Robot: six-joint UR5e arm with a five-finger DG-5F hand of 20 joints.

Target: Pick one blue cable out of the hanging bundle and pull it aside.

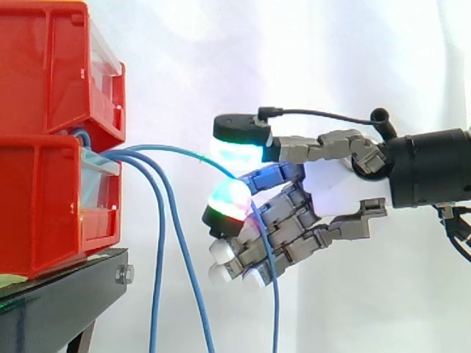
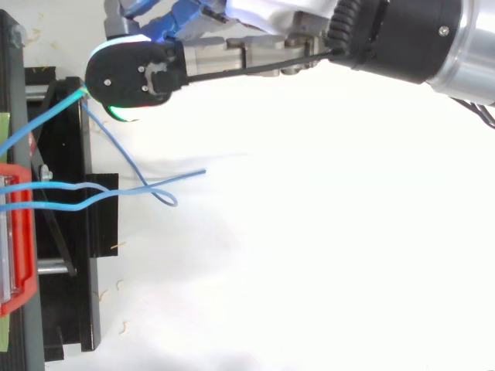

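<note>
Hand: your hand (image 1: 338, 187) comes in from the right at the height of the seam between the two bins. Its fingers point toward the bins and are curled.
Grasp: the pads are still open around one cable (image 1: 184, 150). The line runs between the upper pad (image 1: 237, 151), glowing white and green, and a lower pad (image 1: 229, 200), glowing red, green and magenta. The remaining fingers are bent below with white tips and hold nothing that you can see.
Cable: from the bins it arcs right to the pads, well away from the bins. Past the pads it drops straight down in front of the fingers and out of the bottom of the side view.
Cable from above: you see it (image 2: 42, 120) slant up to the dark back of the upper pad, bend sharply there, and then run down across the white floor.
Other cables: two other cables (image 1: 156, 279) leave the same seam and hang close to the stand. They lie near each other and are clear of the one between the pads.
Crossing: from above, the blue lines cross and loop near the stand's edge. You cannot tell which tail belongs to which.
Bins: the upper bin (image 1: 51, 66) sits on the lower bin (image 1: 44, 206). Both are red and at the left.
Stand: the black stand (image 1: 59, 301) is under the lower bin.
Backdrop: a white curtain (image 1: 331, 59) hangs behind it all.
</note>
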